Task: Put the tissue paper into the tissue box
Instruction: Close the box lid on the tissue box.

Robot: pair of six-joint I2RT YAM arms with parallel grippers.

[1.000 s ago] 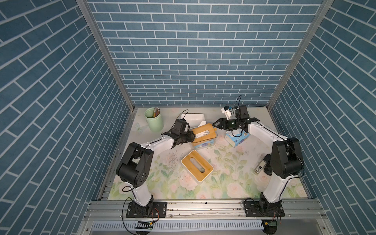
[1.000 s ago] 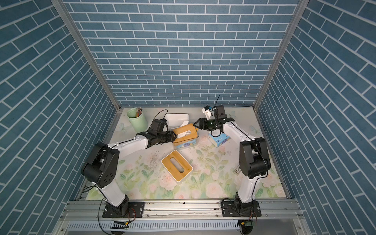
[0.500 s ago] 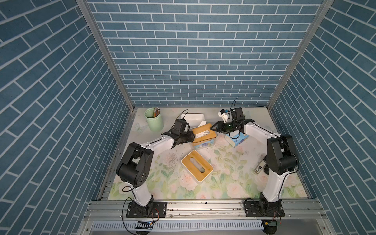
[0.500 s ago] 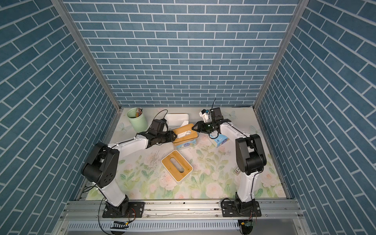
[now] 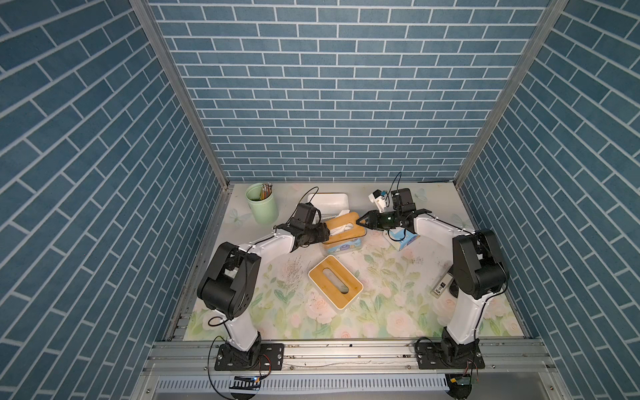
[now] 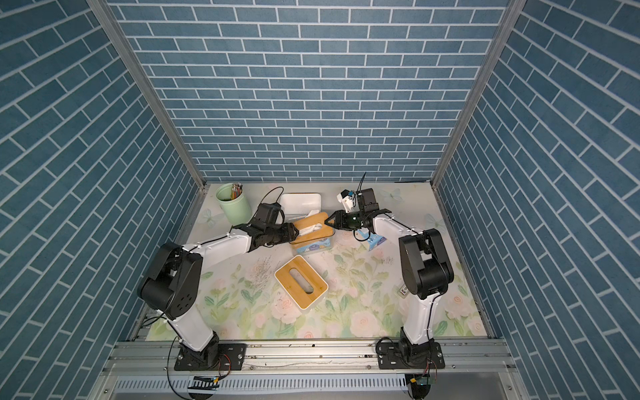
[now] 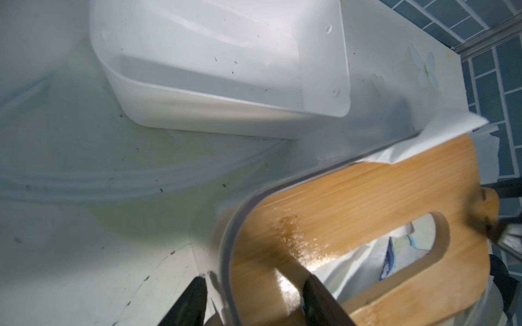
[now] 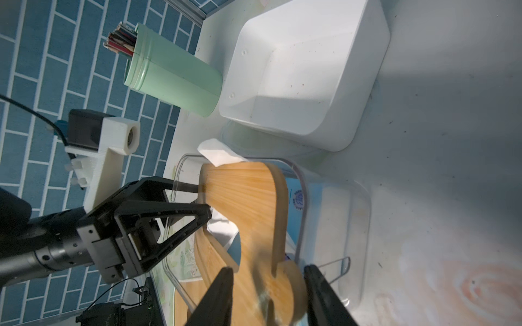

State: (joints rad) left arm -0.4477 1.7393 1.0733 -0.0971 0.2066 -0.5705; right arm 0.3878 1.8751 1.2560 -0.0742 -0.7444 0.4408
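1. Top views: box [image 5: 343, 246] toward the back of the table [image 5: 381, 304], clear-walled, with a wooden lid [image 5: 350, 220] tilted on top.
2. Inside the box, under the lid: tissue [image 5: 341, 229], with a white sheet up through the lid slot and one corner out past the rim on the bin side.
3. Left wrist view: more tissue [image 7: 353, 268] and a blue-printed wrapper [image 7: 391, 254] visible through the slot.
4. At the lid end nearer its own arm: left gripper [image 5: 327, 233], fingers [image 7: 189, 304] astride the box wall and the lid edge, one outside the wall, one on the wood. Cannot tell whether clamped or merely around them.
5. At the opposite lid end: right gripper [image 5: 361, 223]. Right wrist view: fingers [image 8: 217, 296] apart, one on each side of the lid's end, close against it. Cannot tell whether pinching.
6. Elsewhere:
   - second box [image 5: 322, 270] with its lid flat, nearer the front, close to the first
   - white bin [image 5: 332, 197] just behind the first box
   - green cup [image 5: 262, 209] with pencils [image 5: 266, 189] in the back corner
   - blue pack [image 5: 406, 239] under the right arm
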